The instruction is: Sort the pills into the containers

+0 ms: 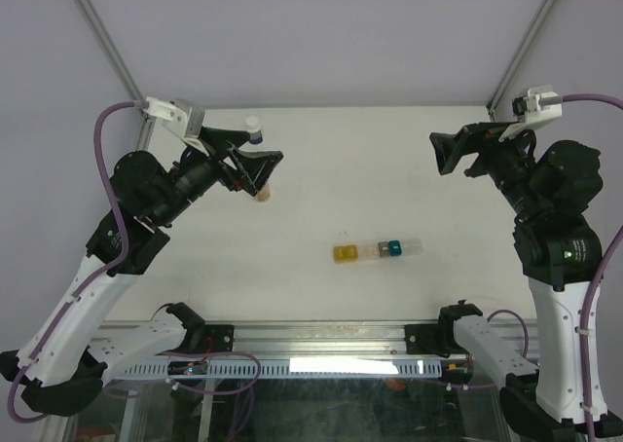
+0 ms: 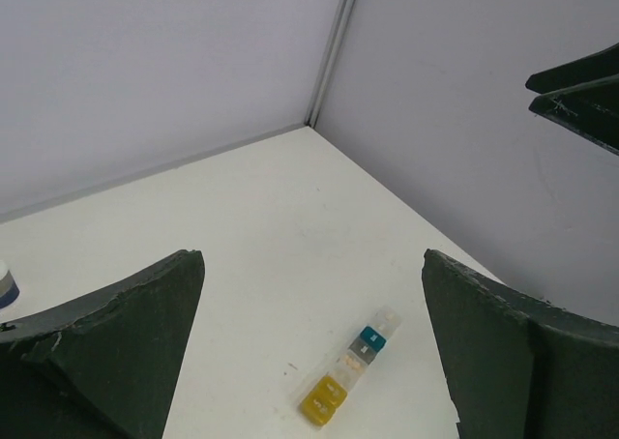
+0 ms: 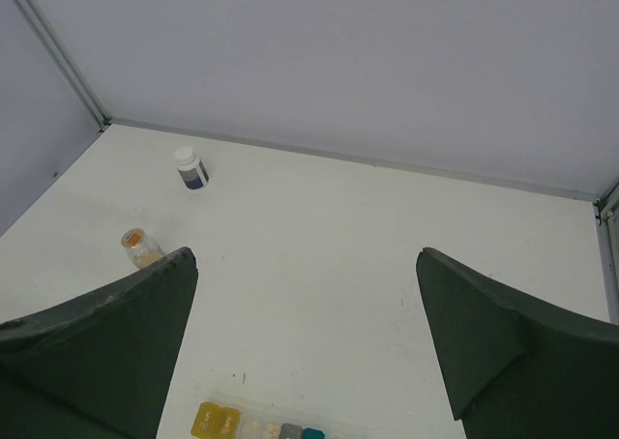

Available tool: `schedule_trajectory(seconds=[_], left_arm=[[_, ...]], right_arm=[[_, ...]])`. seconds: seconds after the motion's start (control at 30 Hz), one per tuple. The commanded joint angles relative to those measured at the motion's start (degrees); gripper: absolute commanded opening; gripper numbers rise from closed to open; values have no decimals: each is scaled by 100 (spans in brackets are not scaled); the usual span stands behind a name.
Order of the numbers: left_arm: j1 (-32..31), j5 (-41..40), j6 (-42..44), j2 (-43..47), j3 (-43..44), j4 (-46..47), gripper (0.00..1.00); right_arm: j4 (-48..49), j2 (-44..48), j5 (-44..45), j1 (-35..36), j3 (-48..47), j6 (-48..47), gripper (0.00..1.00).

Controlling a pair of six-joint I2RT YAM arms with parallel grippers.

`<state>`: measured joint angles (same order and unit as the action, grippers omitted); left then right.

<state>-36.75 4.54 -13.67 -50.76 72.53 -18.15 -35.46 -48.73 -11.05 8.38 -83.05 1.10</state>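
The containers (image 1: 378, 250) form a short row at the table's middle: yellow boxes (image 1: 345, 253) at the left end, then clear ones, a grey one and a teal one (image 1: 395, 248). The left wrist view shows this row (image 2: 350, 373) with a few beige pills (image 2: 352, 362) in a clear box. It also sits at the bottom of the right wrist view (image 3: 256, 425). A small clear jar (image 1: 263, 195) (image 3: 142, 248) holding beige pills stands just under my left gripper (image 1: 265, 169) (image 2: 311, 255), which hangs open and empty. My right gripper (image 1: 440, 155) (image 3: 306, 253) is open and empty, raised at the right.
A small white bottle with a dark blue band (image 1: 254, 128) (image 3: 191, 167) (image 2: 5, 284) stands near the back wall, behind the left gripper. Grey walls with metal posts close the table at the back and both sides.
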Motion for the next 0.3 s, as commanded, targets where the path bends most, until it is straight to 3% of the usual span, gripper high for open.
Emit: schedule_trajectory(seconds=[0.0,0.27], left_arm=[[-16,58,172,53,165,33,99],[-16,117,217,3,141,28,99]], right_arm=[[109,-1,38,-21,-151,118,100],[185,-10,60,-21,-8,-67,99]])
